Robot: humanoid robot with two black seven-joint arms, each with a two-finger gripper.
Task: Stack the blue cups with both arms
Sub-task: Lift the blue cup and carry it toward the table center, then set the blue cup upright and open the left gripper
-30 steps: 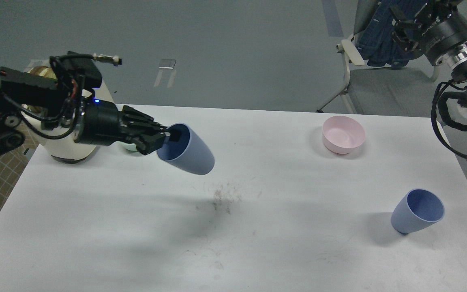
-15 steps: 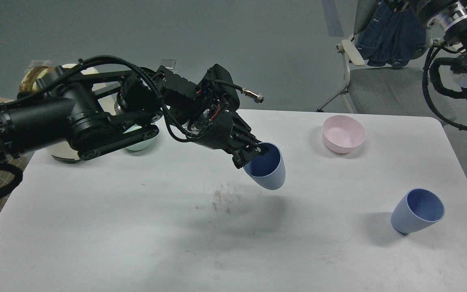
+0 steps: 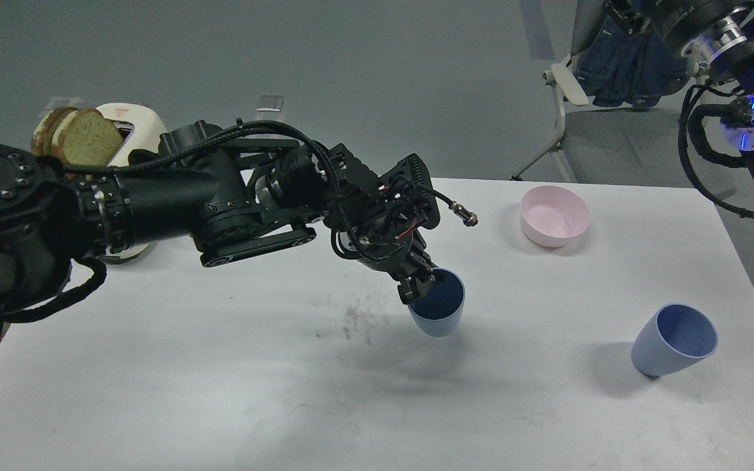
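A: So, where are the blue cups at this moment?

B: One blue cup (image 3: pixel 438 306) hangs in the left gripper (image 3: pixel 419 288), which pinches its rim, one finger inside and one outside. It is above the middle of the white table (image 3: pixel 154 366), near a dark smudge (image 3: pixel 364 320). The second blue cup (image 3: pixel 675 340) stands alone near the right edge, well apart from the first one.

A: And the right gripper?

B: The right arm (image 3: pixel 737 124) shows at the top right corner. Its gripper is partly in view, high above the table.

A: What can go wrong from here?

B: I think the rim pinch is the weak point. The grip is on one side only, so the cup can swing or slip out if the arm moves quickly. Also, the standing cup has a narrow base and it seems to lean a little. If the held cup touches its rim from the side, it can fall over and roll toward the edge.

A: And the pink bowl (image 3: pixel 554 216)?

B: It is farther back, so I judge that it is not in the way.
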